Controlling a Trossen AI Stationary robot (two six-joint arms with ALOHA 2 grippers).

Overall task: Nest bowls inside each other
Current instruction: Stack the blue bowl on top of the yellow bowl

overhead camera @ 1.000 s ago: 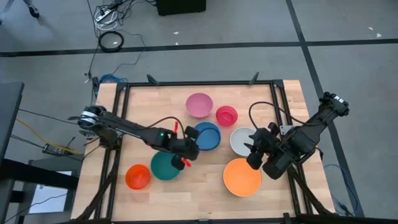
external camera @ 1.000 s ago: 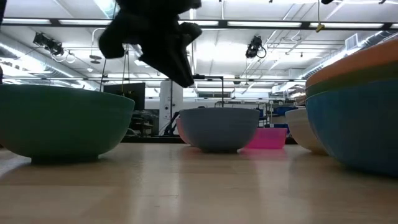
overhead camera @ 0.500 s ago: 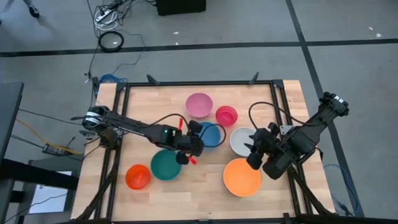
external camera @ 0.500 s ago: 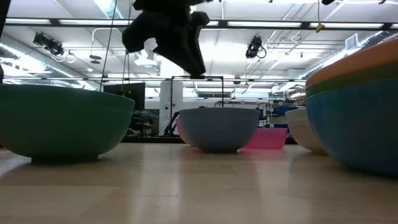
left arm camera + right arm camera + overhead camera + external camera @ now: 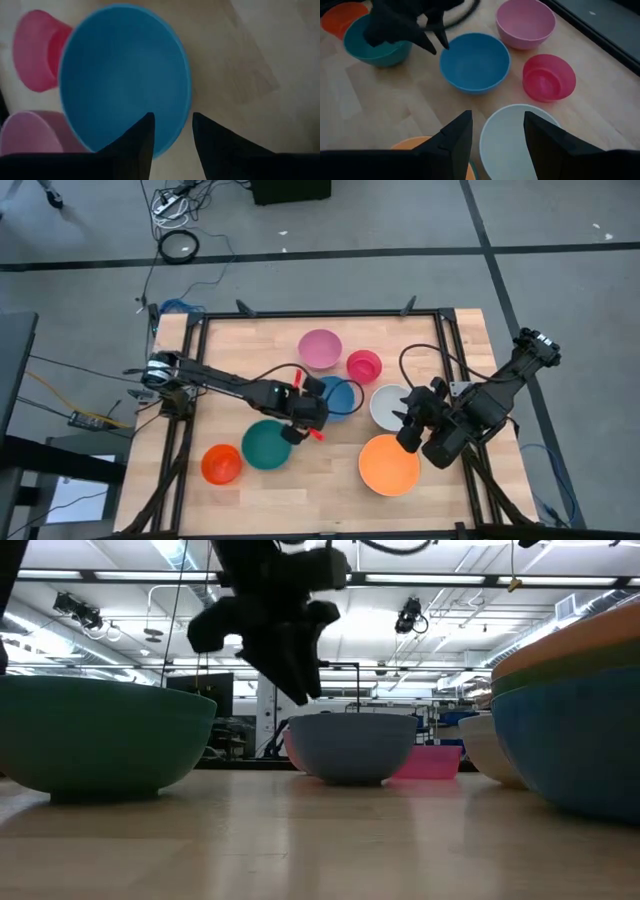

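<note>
Left tool (image 5: 304, 418) open, empty, over blue bowl (image 5: 336, 398) rim; right tool (image 5: 494, 131) open, idle; risk of shoving bowl across counter (image 5: 250, 360) on descent.

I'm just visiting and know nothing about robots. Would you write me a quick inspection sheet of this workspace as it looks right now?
Surface: wooden table in a black frame.
Job's things: pink bowl, red bowl, blue bowl, white bowl, teal bowl, small orange bowl and large orange bowl, which tops a stack.
Clutter: nothing seen.
Claws: left claw open at the blue bowl's rim; right claw open above the white bowl.
Cables: floor cables.
Surroundings: grey floor.
</note>
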